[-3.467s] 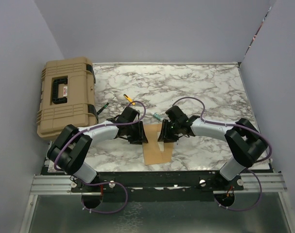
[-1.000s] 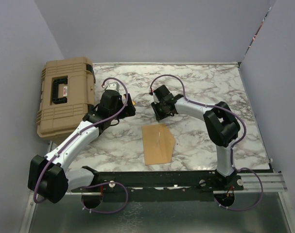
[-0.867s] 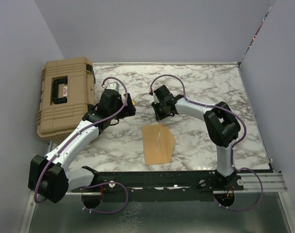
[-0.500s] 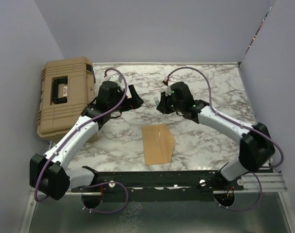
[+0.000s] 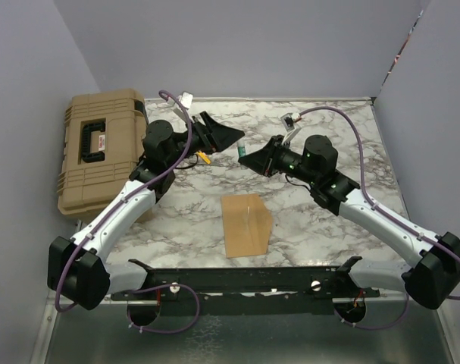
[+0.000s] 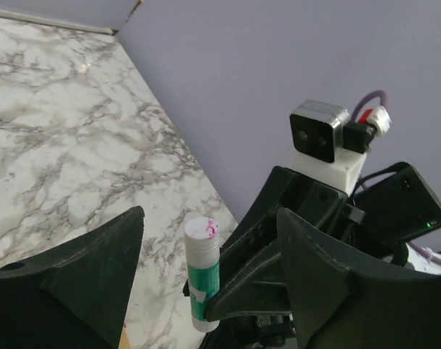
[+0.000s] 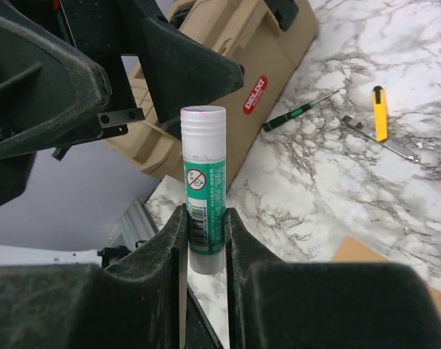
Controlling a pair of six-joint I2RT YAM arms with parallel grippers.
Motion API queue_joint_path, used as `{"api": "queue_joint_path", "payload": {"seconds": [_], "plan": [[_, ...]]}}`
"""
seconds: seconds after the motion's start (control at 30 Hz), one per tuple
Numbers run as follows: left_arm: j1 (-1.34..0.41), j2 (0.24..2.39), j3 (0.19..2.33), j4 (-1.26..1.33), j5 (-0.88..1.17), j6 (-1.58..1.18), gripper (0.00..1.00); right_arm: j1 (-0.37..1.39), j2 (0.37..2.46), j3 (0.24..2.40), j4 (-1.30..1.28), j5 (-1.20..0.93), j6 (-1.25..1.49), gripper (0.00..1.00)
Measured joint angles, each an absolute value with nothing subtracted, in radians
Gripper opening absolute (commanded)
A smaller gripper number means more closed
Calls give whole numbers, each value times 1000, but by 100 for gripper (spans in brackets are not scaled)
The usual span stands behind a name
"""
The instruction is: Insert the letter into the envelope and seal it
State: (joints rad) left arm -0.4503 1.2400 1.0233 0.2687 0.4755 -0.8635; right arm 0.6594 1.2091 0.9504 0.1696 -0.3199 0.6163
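Your right fingers pinch the glue stick, cap end aimed at your left fingers, spread wide and empty just opposite; the envelope lies flat on the surface below them

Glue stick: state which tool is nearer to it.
Right. The right tool clamps the glue stick between its fingers. The left tool, open, hangs just beyond the stick's cap end, not holding it.
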Motion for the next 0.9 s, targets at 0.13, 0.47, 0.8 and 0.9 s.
{"api": "queue_joint_path", "payload": {"seconds": [0.13, 0.47, 0.8, 0.9], "plan": [[-483, 1243, 991, 358, 521, -906, 62, 659, 1198, 944, 197, -361, 665, 16], [-550, 1244, 956, 410, 557, -939, 0, 659, 1164, 942, 231, -399, 697, 39], [-552, 1244, 956, 411, 557, -944, 0, 659, 1139, 931, 162, -420, 665, 47], [-552, 1244, 956, 412, 557, -946, 0, 659, 1137, 928, 154, -440, 658, 40]]}}
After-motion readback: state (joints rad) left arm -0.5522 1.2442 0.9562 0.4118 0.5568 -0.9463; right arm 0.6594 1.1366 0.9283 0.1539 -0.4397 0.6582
